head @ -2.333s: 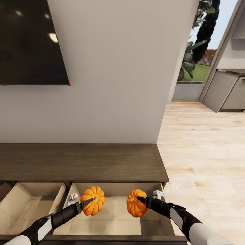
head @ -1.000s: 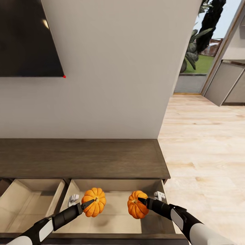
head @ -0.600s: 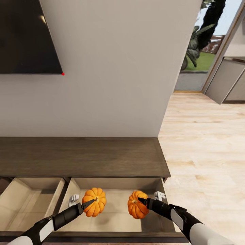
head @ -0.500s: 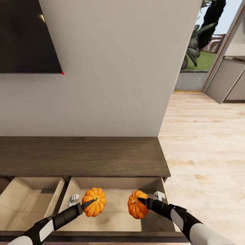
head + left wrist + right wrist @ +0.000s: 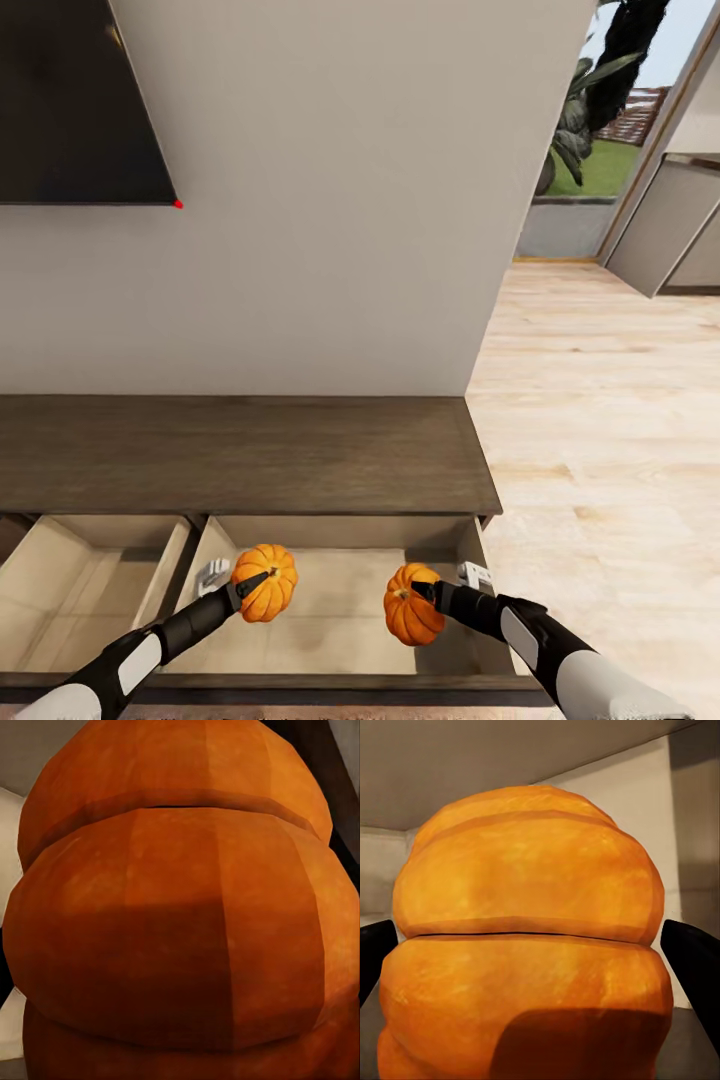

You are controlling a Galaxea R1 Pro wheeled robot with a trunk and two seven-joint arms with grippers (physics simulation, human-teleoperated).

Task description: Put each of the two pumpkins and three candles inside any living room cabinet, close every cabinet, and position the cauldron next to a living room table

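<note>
Two orange ribbed pumpkins hang over the open right drawer (image 5: 330, 640) of the long dark-brown cabinet (image 5: 240, 455). My left gripper (image 5: 250, 584) is shut on the left pumpkin (image 5: 265, 582), whose skin (image 5: 180, 915) fills the left wrist view. My right gripper (image 5: 424, 592) is shut on the right pumpkin (image 5: 410, 607). In the right wrist view this pumpkin (image 5: 529, 960) sits between my dark fingertips (image 5: 694, 952), with the tan drawer wall behind it.
A second drawer (image 5: 80, 590) stands open to the left. Small white fittings (image 5: 212, 575) on my grippers show beside the pumpkins. A dark TV (image 5: 70, 100) hangs on the wall above. Light wood floor (image 5: 600, 430) stretches away to the right toward a glass door.
The camera has tilted a little, so the whole scene has shifted. Both pumpkins are still held and have drawn slightly apart over the drawer. The right one now sits a bit lower.
</note>
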